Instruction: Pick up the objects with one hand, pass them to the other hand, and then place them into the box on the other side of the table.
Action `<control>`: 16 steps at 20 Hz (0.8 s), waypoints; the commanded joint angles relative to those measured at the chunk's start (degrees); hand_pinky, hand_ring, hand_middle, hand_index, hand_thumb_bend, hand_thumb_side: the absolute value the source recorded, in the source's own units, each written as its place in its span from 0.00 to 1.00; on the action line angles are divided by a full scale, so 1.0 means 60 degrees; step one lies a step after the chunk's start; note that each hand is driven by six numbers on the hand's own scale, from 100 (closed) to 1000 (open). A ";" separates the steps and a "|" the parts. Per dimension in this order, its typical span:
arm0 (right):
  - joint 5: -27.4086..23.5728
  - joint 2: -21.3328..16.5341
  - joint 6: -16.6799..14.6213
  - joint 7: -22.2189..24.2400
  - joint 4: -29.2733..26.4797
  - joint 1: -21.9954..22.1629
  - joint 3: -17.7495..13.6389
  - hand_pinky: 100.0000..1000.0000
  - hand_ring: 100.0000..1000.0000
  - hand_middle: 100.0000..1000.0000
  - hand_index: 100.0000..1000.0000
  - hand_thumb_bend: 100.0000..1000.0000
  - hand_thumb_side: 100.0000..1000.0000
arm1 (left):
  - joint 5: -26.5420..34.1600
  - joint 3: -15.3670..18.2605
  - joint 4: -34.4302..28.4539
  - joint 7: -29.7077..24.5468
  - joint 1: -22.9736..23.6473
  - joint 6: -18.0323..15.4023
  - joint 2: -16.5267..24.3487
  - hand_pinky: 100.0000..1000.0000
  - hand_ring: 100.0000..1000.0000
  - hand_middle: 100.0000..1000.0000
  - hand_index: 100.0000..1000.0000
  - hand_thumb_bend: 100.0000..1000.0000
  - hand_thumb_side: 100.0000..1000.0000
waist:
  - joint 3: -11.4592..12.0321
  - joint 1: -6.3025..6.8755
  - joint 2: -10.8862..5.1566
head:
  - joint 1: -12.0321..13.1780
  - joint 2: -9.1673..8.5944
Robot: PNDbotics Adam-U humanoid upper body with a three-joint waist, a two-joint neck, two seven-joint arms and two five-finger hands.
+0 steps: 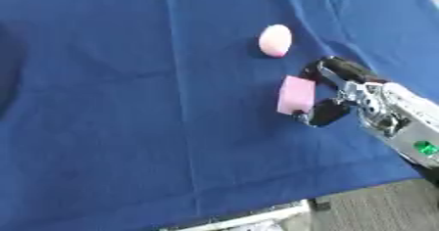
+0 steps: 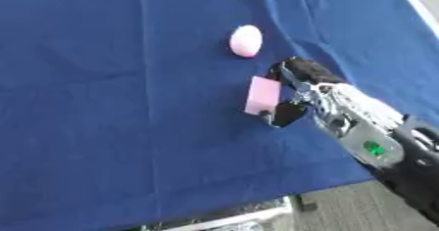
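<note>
1. Table covering: a blue cloth (image 1: pixel 129 103) lay across the whole work surface, creased in long straight fold lines. Its near edge ran askew across the bottom of both views, with grey floor (image 1: pixel 377 210) showing beyond it at the lower right.

2. Pink block (image 1: pixel 296 95): a chunky, roughly cube-shaped pale-pink piece, standing tilted on the cloth right of centre. No label, print or brand could be read on it.

3. Pink egg-shaped object (image 1: pixel 275 40): a rounded, pale pink-white item, lying on the cloth beyond the block and apart from it, untouched by the hand. No marking could be made out on its surface.

4. Right hand (image 2: pixel 302 95): entered from the lower right, black fingers on a silver wrist section. The fingers were curled about the pink block's right-hand side, one dark finger (image 1: pixel 339 71) reaching over its far corner and a dark thumb (image 1: pixel 326 112) pressed at its near corner, so the block was pinched between them.

5. Wrist fitting: a small green light or marker (image 1: pixel 425 148) showed on the silver housing behind the hand. No lettering was legible there.

6. White item (image 1: pixel 257 220): a pale, partly visible edge below the cloth's near border; what it was could not be told.
</note>
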 commanded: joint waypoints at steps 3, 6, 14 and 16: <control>-0.0246 -0.0274 -0.0017 -0.0376 -0.0115 -0.0053 -0.0250 0.74 0.67 0.44 0.55 0.26 0.00 | -0.0033 0.0181 -0.0071 0.0045 -0.0035 -0.0001 0.0292 0.98 0.78 0.76 0.77 0.00 0.55 | -0.0009 -0.0022 -0.0230 | 0.0030 -0.0017; -0.0366 -0.0262 0.0053 -0.0819 -0.0115 -0.0087 -0.0369 0.72 0.66 0.44 0.54 0.24 0.00 | -0.0012 0.0188 -0.0077 0.0052 -0.0041 -0.0010 0.0315 0.98 0.78 0.76 0.77 0.00 0.55 | -0.0014 -0.0032 -0.0265 | 0.0049 -0.0017; -0.1466 -0.0196 -0.0257 -0.2369 -0.0115 -0.0323 -0.0480 0.60 0.62 0.44 0.52 0.12 0.00 | 0.0055 0.0185 -0.0169 0.0049 -0.0078 -0.0028 0.0377 0.97 0.78 0.76 0.77 0.00 0.54 | 0.0027 -0.0024 -0.0336 | 0.0080 -0.0017; -0.1932 -0.0186 -0.0424 -0.2908 -0.0115 -0.0383 -0.0484 0.57 0.61 0.44 0.51 0.09 0.00 | 0.0091 0.0181 -0.0245 0.0049 -0.0086 -0.0038 0.0399 0.97 0.78 0.76 0.77 0.00 0.54 | 0.0048 -0.0023 -0.0355 | 0.0082 -0.0017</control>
